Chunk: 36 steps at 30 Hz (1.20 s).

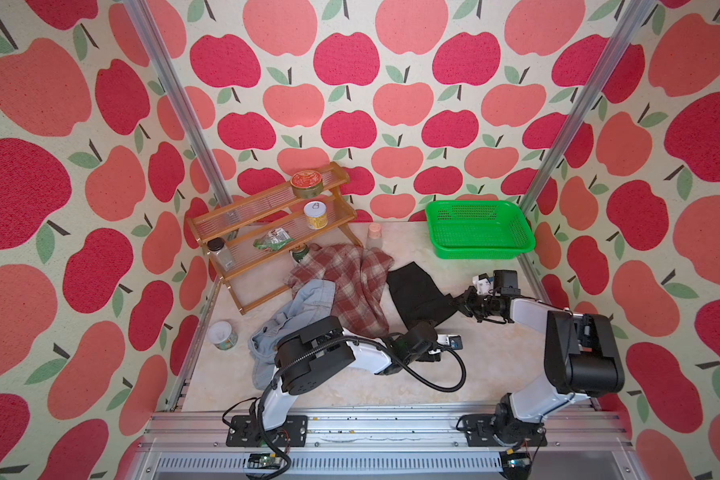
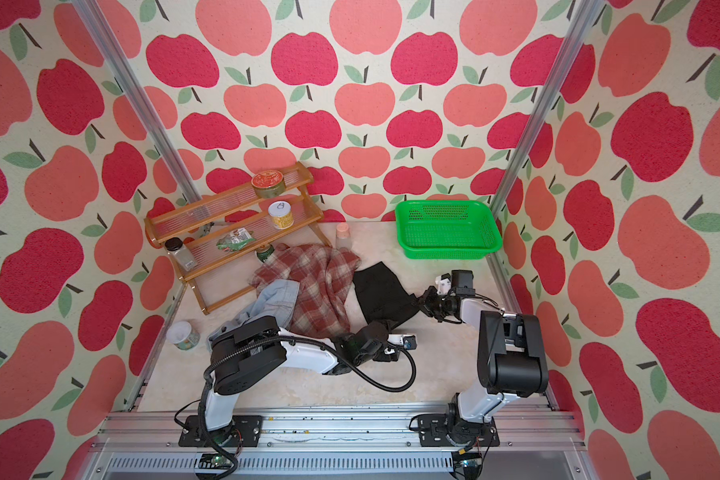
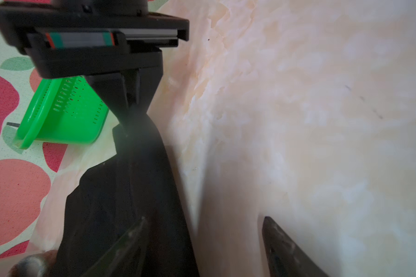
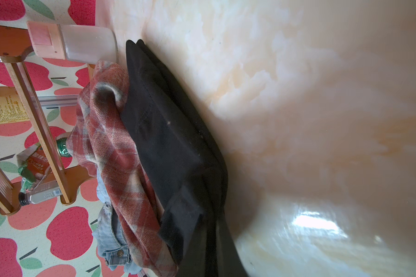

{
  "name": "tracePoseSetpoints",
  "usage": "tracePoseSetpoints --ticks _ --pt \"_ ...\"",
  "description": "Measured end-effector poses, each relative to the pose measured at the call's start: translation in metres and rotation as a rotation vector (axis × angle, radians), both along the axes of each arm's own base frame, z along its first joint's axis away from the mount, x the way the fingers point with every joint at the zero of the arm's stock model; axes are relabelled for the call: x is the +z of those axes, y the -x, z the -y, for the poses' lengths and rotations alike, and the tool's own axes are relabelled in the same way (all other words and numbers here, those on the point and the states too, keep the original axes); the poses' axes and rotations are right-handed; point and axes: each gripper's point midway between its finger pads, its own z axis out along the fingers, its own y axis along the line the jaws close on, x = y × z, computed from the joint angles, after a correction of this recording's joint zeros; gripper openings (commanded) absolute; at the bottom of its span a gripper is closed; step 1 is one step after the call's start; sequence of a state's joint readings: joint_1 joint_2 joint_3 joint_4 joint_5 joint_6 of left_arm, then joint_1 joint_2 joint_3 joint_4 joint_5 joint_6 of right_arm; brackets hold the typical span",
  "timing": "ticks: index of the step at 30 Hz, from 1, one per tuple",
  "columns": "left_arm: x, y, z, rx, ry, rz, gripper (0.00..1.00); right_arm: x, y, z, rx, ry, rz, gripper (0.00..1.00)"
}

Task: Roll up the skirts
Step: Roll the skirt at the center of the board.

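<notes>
Black skirt [image 1: 416,291] lies on the table [image 1: 495,365], long axis running far to near: my right hand [image 3: 127,127] pinches its right corner; my left hand [image 3: 204,218], open, straddles its near edge.

Green basket [image 1: 481,249], wooden rack [image 1: 233,293]

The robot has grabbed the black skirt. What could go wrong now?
1. The right gripper pinches only a corner of the black skirt, so a hard tug might pull the cloth free.
2. The left gripper is open, half over the cloth and half over the bare table. It may catch just the edge.
3. The plaid skirt lies right beside the black one, so rolling could drag it along.
</notes>
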State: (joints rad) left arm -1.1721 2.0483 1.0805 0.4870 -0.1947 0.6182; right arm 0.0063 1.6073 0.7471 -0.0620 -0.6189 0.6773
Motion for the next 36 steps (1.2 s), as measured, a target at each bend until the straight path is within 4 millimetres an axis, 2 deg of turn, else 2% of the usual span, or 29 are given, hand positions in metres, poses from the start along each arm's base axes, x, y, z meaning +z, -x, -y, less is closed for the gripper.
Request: tracePoseSetpoints --ticks 7,15,21,25,26,29,31,36 --pt "-0.007 -0.023 -0.001 0.09 -0.014 -0.001 0.71 0.003 0.0 0.0 0.0 0.0 0.008 0.1" --pt "-0.008 -0.037 0.009 0.144 -0.016 0.026 0.67 0.004 0.0 0.003 -0.009 -0.003 0.011 0.1" --pt "-0.01 -0.04 0.011 0.164 -0.028 0.031 0.56 0.004 0.0 0.005 -0.013 -0.004 0.011 0.1" --pt "-0.016 -0.039 0.009 0.164 -0.056 0.015 0.23 0.004 0.0 0.006 -0.016 -0.003 0.011 0.11" --pt "-0.019 -0.039 0.008 0.164 -0.063 0.008 0.17 0.003 0.0 0.007 -0.017 -0.001 0.009 0.11" --pt "-0.021 -0.039 0.009 0.156 -0.074 -0.019 0.09 0.002 0.002 0.011 -0.027 -0.008 -0.002 0.12" --pt "-0.022 -0.04 0.009 0.15 -0.072 -0.044 0.06 0.0 0.003 0.014 -0.037 -0.013 -0.011 0.17" --pt "-0.023 -0.042 0.01 0.133 -0.058 -0.138 0.05 0.001 0.002 0.022 -0.05 -0.02 -0.008 0.5"
